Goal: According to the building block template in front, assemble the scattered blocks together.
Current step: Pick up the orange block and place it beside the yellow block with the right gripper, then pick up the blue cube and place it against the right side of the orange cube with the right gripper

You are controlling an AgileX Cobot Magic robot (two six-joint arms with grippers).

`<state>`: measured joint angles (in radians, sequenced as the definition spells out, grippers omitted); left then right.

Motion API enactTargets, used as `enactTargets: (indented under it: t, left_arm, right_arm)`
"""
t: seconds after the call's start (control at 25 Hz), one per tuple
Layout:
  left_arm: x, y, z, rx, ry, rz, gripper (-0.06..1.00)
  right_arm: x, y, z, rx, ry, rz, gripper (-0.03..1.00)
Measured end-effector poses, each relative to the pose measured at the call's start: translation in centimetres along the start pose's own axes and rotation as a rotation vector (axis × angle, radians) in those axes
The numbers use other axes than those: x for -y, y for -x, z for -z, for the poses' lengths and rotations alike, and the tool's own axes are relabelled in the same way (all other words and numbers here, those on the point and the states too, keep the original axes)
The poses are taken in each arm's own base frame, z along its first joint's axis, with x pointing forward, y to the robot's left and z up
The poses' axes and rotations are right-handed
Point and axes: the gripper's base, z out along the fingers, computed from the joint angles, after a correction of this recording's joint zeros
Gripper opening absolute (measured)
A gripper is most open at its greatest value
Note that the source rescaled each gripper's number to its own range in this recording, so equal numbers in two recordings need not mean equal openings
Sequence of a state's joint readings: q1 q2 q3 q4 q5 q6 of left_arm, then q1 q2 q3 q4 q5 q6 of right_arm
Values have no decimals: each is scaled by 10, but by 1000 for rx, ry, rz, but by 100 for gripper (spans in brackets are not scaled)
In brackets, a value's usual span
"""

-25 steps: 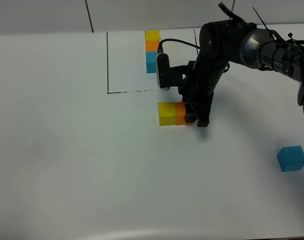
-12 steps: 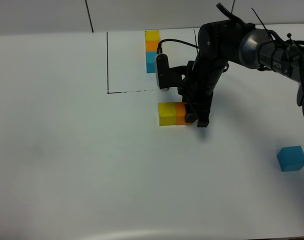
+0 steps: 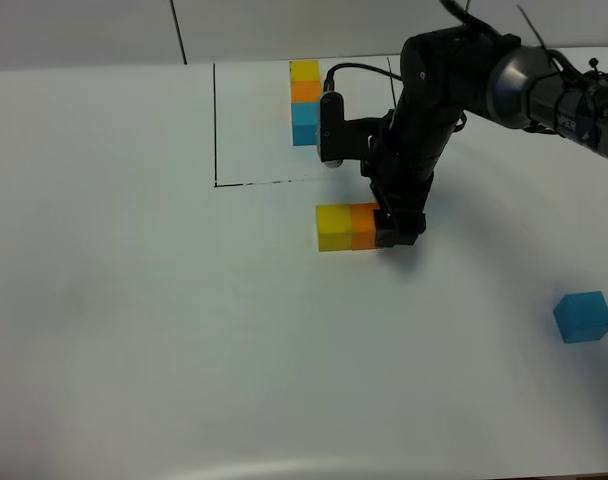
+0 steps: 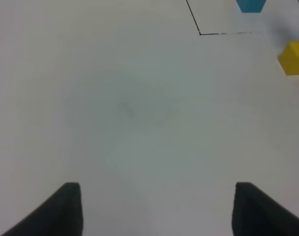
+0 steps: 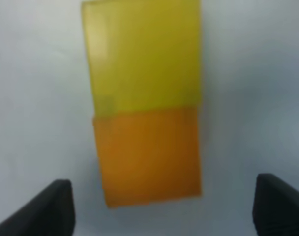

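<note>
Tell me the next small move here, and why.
Probably lift the right gripper clear and swing it toward the blue cube. It is open over the orange cube, which already touches the yellow cube; the template puts blue next to orange, and blue lies alone at far right.

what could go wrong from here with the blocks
The right end effector hangs open right by the orange block. Pulling away carelessly could knock it away from the yellow block. The blue block lies far off to the right. Pressing it against the orange one could shove the joined pair out of line.
</note>
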<state>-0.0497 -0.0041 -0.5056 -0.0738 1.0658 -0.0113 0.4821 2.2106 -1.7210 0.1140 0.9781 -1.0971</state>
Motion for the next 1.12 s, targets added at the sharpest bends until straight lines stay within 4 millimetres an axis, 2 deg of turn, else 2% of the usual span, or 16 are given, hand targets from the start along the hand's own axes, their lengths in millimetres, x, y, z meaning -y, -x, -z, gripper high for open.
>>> enactTargets:
  t: [0.12, 0.24, 0.36, 0.56, 0.68, 0.8, 0.92, 1.12]
  left_arm:
    - [0, 0, 0, 0, 0, 0, 39]
    - [0, 0, 0, 0, 0, 0, 39]
    - [0, 0, 0, 0, 0, 0, 39]
    - [0, 0, 0, 0, 0, 0, 39]
    - [0, 0, 0, 0, 0, 0, 39]
    - [0, 0, 0, 0, 0, 0, 39]
    - [0, 0, 0, 0, 0, 0, 39]
    - [0, 0, 0, 0, 0, 0, 39]
  right_arm:
    - [2, -14, 18, -15, -13, -140, 56]
    - [-3, -40, 29, -55, 15, -339, 56]
    - [-18, -67, 36, -96, 23, -554, 56]
    - [-55, -112, 54, -114, -63, -925, 56]
    - [-80, -135, 62, -114, -124, -1077, 56]
    - [-103, -154, 59, -129, -130, -1192, 56]
    - [-122, -164, 47, -171, -96, -1226, 56]
    - [-128, -167, 36, -116, -127, -1272, 56]
